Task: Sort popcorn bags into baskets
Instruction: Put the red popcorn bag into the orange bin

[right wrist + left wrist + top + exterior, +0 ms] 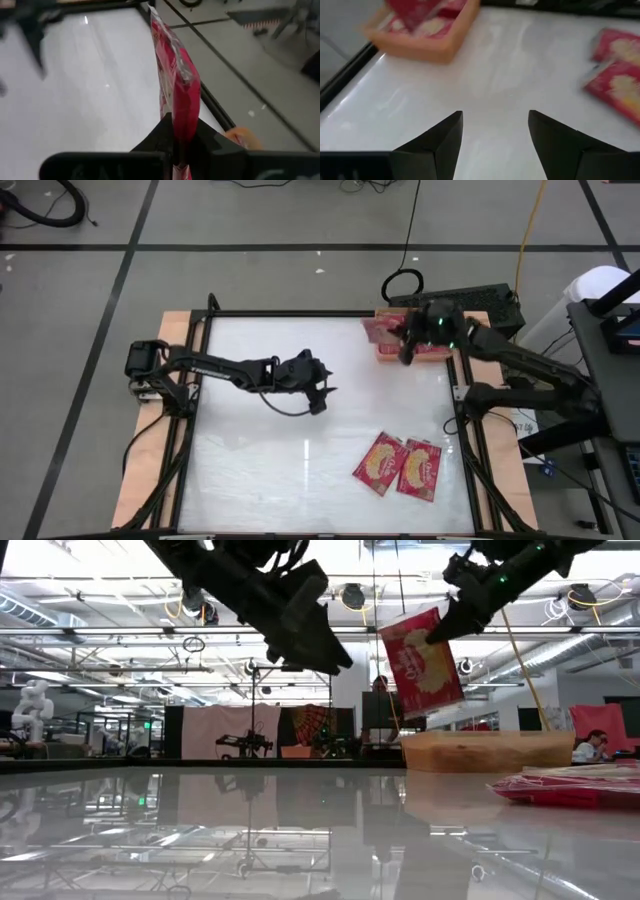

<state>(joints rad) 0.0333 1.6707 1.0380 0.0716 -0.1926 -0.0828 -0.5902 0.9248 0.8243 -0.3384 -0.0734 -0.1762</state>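
Although each red popcorn packet carries printing, no word on any of them can be read. Held packet (422,662): red, flat, with a yellowish popcorn picture on its face, hanging tilted in the air above the orange tray (432,356) at the table's far right corner. Right gripper (408,352) has its jaws closed on this packet's edge; from the wrist, the packet (176,85) stands edge-on between the dark fingers. Inside the shallow, low-walled tray lie more red packets (432,25); how many I cannot tell. Two further packets (397,465) lie flat side by side, touching, on the white table (260,460) near its front right. Left gripper (319,393) hovers over the table's middle, jaws apart and holding nothing.
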